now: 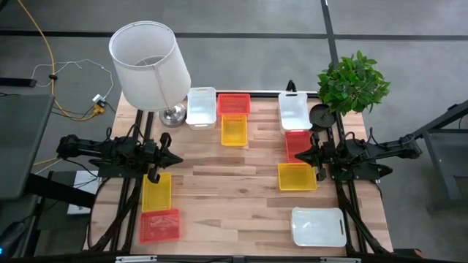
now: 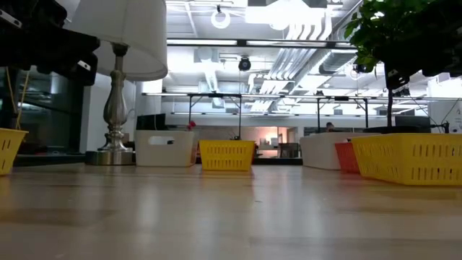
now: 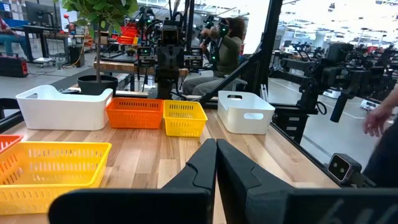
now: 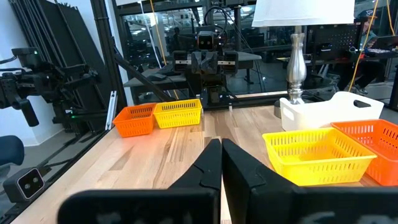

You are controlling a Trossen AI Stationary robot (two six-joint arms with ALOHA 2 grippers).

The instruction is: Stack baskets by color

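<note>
— Where are your grippers?

— My left gripper (image 1: 178, 158) hangs at the left of the frame, my right gripper (image 1: 297, 155) at the right, tips facing each other. Both are fully closed and hold nothing.

— And the baskets on the counter (image 1: 234, 197)?

— At top centre, a white basket (image 1: 201, 107) sits beside a red basket (image 1: 233, 103), with a yellow basket (image 1: 234, 131) just below. At the right, a second white basket (image 1: 294, 110), a second red basket (image 1: 297, 144) and a second yellow basket (image 1: 297, 176) run downward, with a third white basket (image 1: 318, 226) at lower right. At lower left, a third yellow basket (image 1: 156, 191) lies above a third red basket (image 1: 159, 225).
</note>
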